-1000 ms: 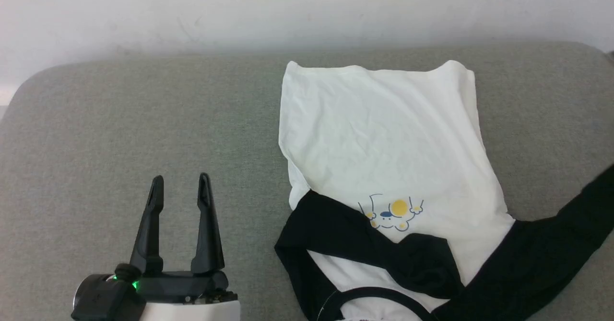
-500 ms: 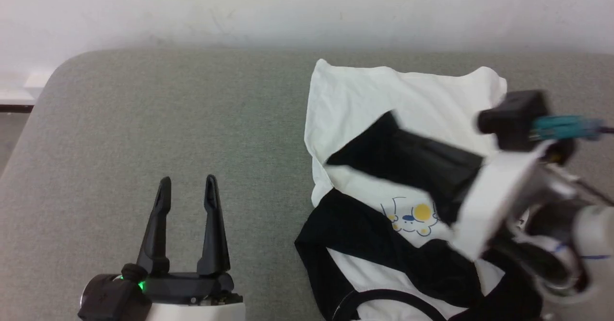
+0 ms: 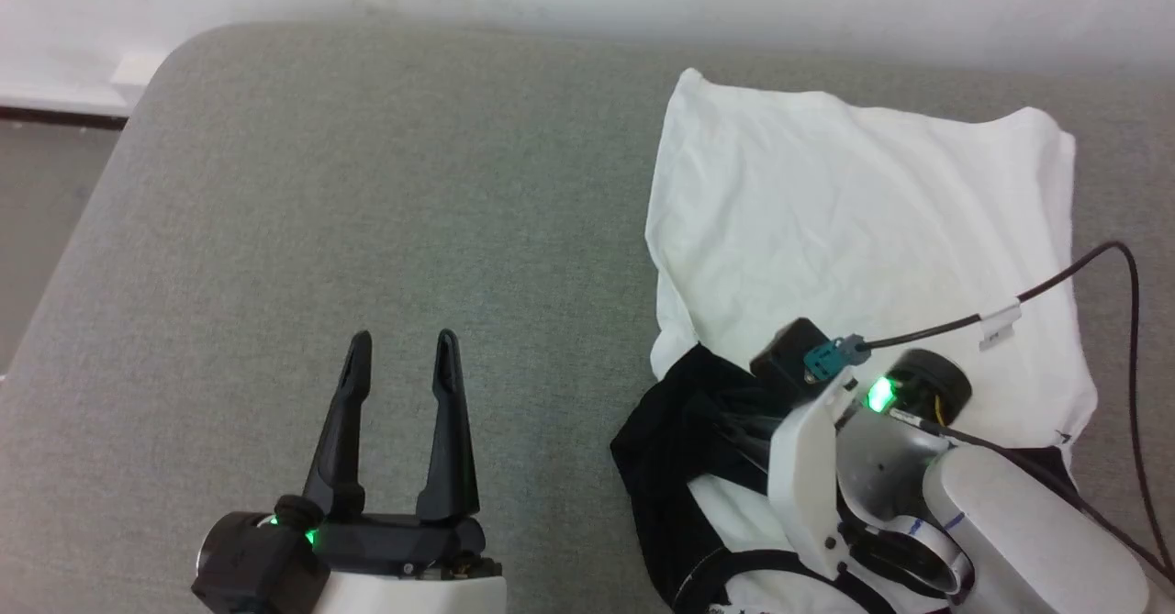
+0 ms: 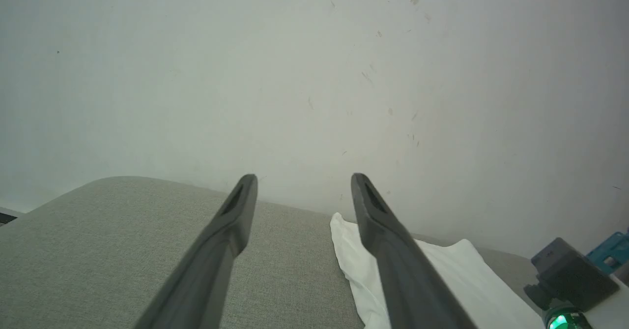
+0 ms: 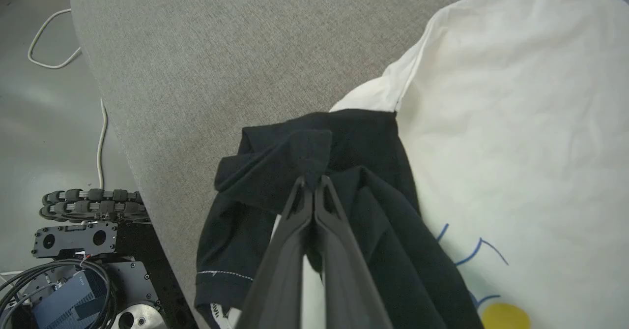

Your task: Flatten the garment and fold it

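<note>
The white long-sleeved shirt with black raglan sleeves (image 3: 863, 228) is lying on the right half of the grey woven-fabric cushion (image 3: 367, 183), its long axis running from the collar near the robot to the hem by the wall. The right gripper (image 5: 310, 180) is pinching the bunched black sleeve (image 5: 314, 142) between closed fingers at the shirt's left edge, so it is the nearer arm. The left gripper (image 3: 402, 339) is hovering with fingers spread, holding nothing, well apart over bare cushion to the shirt's left.
</note>
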